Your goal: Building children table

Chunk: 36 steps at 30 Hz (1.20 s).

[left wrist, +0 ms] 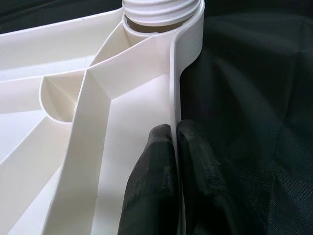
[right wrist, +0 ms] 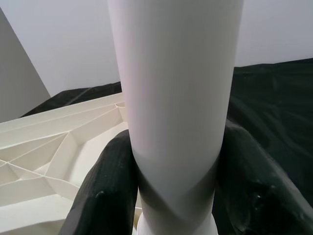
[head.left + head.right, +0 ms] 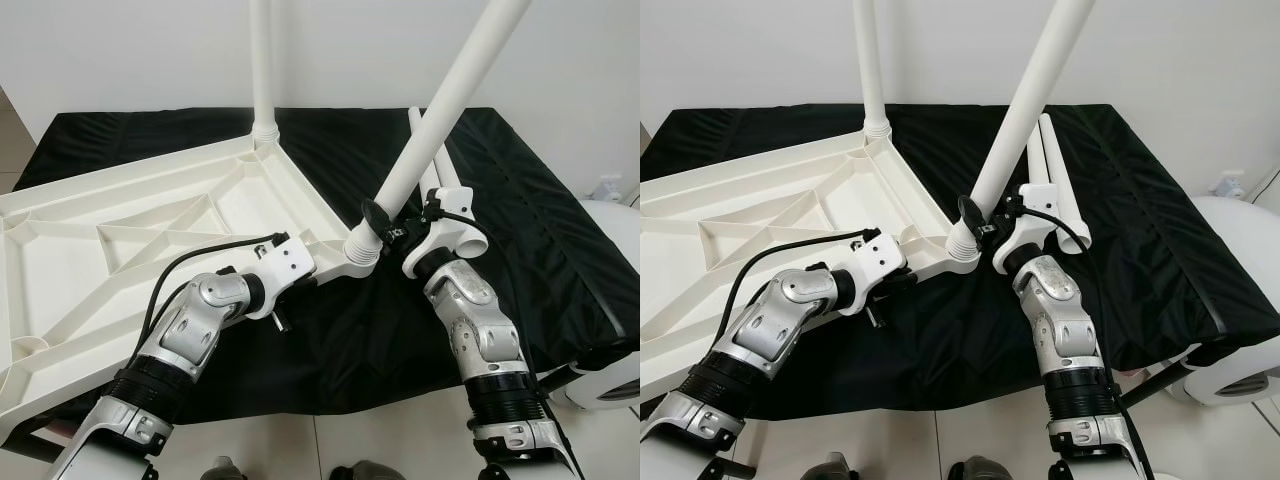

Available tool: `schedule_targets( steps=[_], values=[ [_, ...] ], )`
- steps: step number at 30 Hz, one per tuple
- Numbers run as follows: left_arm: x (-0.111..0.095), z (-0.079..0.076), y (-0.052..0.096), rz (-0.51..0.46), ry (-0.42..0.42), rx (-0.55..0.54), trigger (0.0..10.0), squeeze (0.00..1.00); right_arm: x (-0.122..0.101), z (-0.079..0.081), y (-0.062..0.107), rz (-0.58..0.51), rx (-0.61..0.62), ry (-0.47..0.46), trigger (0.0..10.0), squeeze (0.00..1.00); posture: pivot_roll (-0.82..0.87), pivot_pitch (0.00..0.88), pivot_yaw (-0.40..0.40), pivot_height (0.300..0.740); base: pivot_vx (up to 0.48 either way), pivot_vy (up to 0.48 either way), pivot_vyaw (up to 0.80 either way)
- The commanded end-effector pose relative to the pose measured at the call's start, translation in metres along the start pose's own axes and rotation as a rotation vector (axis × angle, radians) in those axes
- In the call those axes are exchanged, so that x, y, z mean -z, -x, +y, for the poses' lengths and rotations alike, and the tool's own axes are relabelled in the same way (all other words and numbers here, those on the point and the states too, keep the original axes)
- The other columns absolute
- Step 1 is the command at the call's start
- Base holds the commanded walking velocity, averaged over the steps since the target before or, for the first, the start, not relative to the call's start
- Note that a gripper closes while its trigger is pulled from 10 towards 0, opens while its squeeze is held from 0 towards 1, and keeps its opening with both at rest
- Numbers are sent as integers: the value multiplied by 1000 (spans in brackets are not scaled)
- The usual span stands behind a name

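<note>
While the white plastic tabletop (image 3: 150, 250) lies upside down on the black cloth (image 3: 560, 250), its ribbed underside faces up so that the legs can be put into the round corner sockets. The tilted leg (image 3: 440, 110) meets the near corner socket of the tabletop at a slant, so I judge it is not yet seated straight. The right gripper (image 3: 385, 228) holds this leg low down, just above the socket, with its two black fingers closed around the smooth tube, probably to turn or push it in. The left gripper (image 1: 175, 147) pinches the thin edge wall of the tabletop just beside that same corner, one finger on each side of the wall, which I think keeps the light tabletop from sliding. At the far corner of the tabletop an upright leg (image 3: 262, 70) already stands in its ringed collar. Two more legs (image 3: 1055, 175) lie on the cloth beyond the near corner, close together. The plastic looks hard and slightly glossy, the cloth wrinkled and matt.
</note>
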<state>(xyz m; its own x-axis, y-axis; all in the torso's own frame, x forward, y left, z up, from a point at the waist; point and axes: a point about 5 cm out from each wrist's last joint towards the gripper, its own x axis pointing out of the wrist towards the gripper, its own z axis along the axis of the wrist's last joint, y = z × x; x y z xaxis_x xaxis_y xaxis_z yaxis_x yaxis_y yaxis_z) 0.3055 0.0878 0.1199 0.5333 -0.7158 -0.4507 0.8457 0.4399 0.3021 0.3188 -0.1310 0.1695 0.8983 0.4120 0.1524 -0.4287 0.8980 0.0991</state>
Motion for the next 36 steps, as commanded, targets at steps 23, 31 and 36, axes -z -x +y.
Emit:
schedule_targets(
  steps=[23,31,36],
  values=[
    [19,7,11,85,47,-79,10000,0,21,1,-9,141,2,15,10000,0,48,0,-66,740,0,0,0],
    [20,9,14,88,51,-95,10000,0,27,14,-13,166,-72,48,10000,0,59,0,-74,740,0,0,0],
    [20,10,17,88,56,-108,10000,0,31,19,-14,174,-104,60,10000,0,59,0,-75,740,0,0,0]
  ],
)
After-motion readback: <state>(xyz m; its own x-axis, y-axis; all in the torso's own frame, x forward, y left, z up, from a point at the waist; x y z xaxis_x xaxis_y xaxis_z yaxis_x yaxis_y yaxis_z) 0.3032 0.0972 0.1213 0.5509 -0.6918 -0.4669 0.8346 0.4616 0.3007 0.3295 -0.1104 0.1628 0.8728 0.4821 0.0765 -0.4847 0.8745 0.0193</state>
